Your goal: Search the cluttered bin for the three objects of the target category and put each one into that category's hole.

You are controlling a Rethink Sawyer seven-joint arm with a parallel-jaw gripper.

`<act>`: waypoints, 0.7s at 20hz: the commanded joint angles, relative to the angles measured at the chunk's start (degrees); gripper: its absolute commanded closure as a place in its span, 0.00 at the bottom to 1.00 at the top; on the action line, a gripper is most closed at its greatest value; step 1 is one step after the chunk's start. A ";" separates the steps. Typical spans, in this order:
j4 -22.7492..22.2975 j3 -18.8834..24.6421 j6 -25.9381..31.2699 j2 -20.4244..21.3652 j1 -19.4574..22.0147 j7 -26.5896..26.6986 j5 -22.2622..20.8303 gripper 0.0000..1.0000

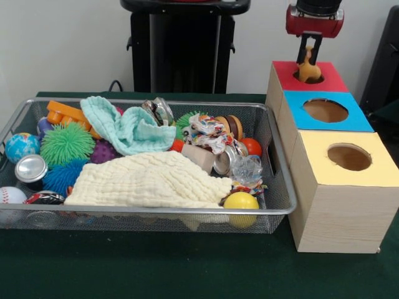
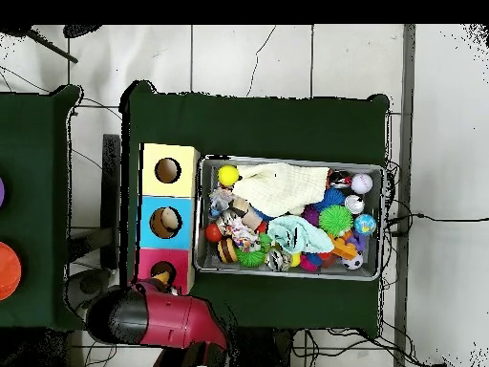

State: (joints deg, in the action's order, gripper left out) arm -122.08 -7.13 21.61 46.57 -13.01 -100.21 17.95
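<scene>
My gripper (image 1: 308, 52) hangs over the red-topped box (image 1: 330, 80) at the back of the row. It is shut on a tan toy figure (image 1: 307, 70), whose lower end sits in the red hole. In the overhead view the figure (image 2: 161, 279) pokes out from under the red arm, right at the red hole (image 2: 162, 271). The blue-topped box (image 1: 325, 110) and the yellow-topped box (image 1: 349, 157) each have a round hole. The mesh bin (image 1: 279, 208) lies left of the boxes, full of clutter.
The bin holds a cream cloth (image 1: 149, 180), a teal cloth (image 1: 124, 128), a green spiky ball (image 1: 67, 143), a yellow ball (image 1: 240, 201), a crumpled colourful wrapper (image 1: 209, 134), several cans and small balls. A black stand (image 1: 184, 50) rises behind the bin.
</scene>
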 commanded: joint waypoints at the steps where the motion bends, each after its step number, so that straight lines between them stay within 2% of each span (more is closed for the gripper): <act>1: -2.59 7.46 -5.14 -2.47 1.51 -11.94 2.98 1.00; 13: -2.09 7.03 -7.36 -2.65 1.62 -11.39 1.57 1.00; 14: -2.22 7.05 -7.54 -2.60 1.61 -11.68 1.78 0.00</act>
State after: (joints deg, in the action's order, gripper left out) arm -122.86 -6.62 19.53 46.70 -12.55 -100.21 17.95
